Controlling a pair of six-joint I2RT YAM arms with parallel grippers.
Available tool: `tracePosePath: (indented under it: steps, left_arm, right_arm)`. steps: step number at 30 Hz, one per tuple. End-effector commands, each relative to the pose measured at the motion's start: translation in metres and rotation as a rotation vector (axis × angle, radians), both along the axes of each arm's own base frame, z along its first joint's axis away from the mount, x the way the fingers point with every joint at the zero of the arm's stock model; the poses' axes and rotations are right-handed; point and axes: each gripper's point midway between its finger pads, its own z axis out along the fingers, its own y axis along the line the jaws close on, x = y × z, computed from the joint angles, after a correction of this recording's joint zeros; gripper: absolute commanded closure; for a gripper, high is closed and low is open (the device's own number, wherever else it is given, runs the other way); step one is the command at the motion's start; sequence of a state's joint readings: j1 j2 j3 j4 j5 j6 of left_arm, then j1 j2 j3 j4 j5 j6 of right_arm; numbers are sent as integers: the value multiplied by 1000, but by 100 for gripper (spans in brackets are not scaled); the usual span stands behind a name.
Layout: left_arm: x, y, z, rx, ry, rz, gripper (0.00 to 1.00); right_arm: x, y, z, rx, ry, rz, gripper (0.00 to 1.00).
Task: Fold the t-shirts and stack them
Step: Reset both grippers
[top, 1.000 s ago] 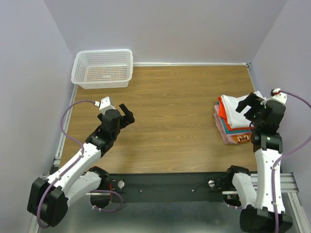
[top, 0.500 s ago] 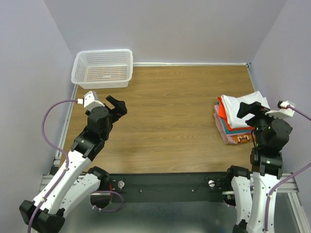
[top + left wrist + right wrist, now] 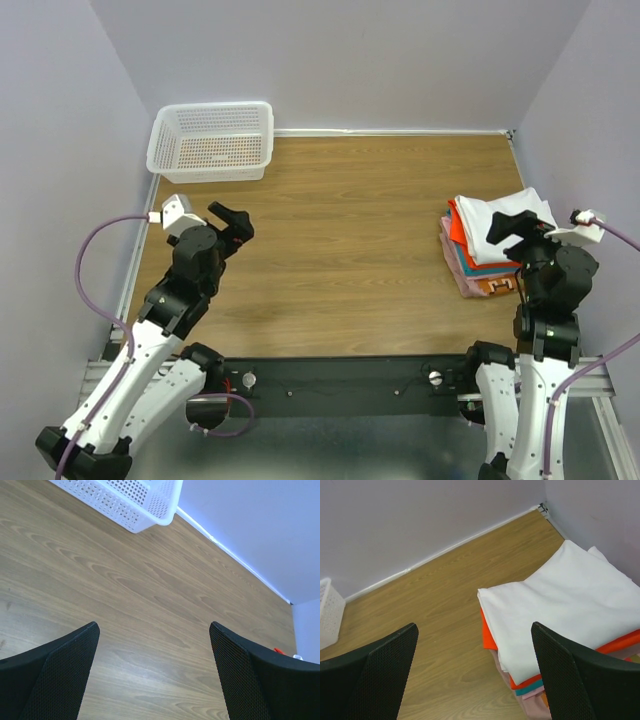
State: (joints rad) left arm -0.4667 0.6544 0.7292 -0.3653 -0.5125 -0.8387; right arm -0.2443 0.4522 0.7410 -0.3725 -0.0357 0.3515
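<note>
The t-shirts (image 3: 487, 245) lie folded in one stack at the table's right edge. The white shirt (image 3: 565, 600) is on top, with orange-red (image 3: 489, 632), teal and pink layers under it. My right gripper (image 3: 518, 226) hovers open over the near right part of the stack, holding nothing. In the right wrist view its fingers (image 3: 367, 680) frame the stack's left corner. My left gripper (image 3: 232, 220) is open and empty over bare wood at the left, far from the stack. Only wood shows between its fingers (image 3: 47, 672).
A white mesh basket (image 3: 212, 141) stands at the back left corner; its corner (image 3: 135, 502) shows in the left wrist view. Purple walls close in the table (image 3: 350, 250) on three sides. A black rail runs along the near edge.
The left arm has swung back and left, away from the table's middle. The right arm rose a little and has since held still. Both grippers stayed open.
</note>
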Motion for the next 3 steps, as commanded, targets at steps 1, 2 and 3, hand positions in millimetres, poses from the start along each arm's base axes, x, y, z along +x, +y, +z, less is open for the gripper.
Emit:
tracePosePath:
  steps: [1,2,3]
  left_arm:
    - [0,10,-4,13,16,53,2]
    - [0,10,-5,14,19,53,1]
    - [1,10,-6,13,23,56,2]
  right_arm:
    - [1,-7,-3,15,3,-41,0]
    - [1,-7,-3,12,3,-39,0]
    - [1,-6,-2,9,2,-33,0]
